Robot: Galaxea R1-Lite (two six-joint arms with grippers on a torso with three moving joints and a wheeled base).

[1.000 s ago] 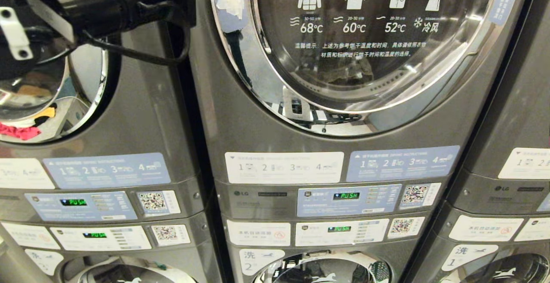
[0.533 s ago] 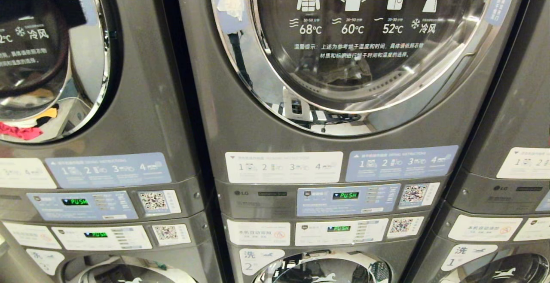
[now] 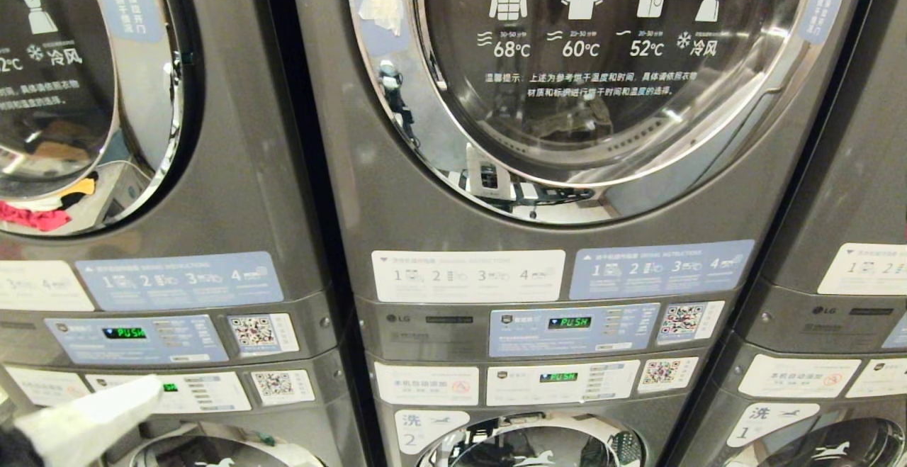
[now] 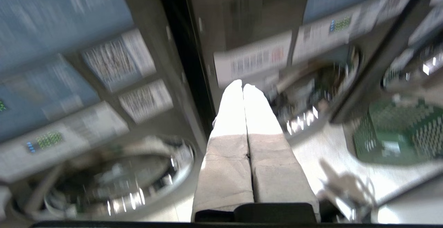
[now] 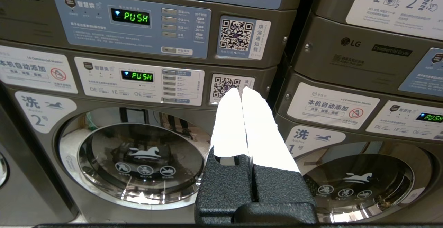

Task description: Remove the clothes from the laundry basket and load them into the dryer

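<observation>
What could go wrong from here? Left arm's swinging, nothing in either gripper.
1. The left gripper is shut and empty, low by the washer panels; it may clip them.
2. The centre dryer door looks closed, so loading is blocked.
3. The green laundry basket is missing from the head view.

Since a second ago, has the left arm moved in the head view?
Yes. It was up beside the left dryer door; now the left gripper sits low, by the lower control panel. The machines stayed put.
</observation>
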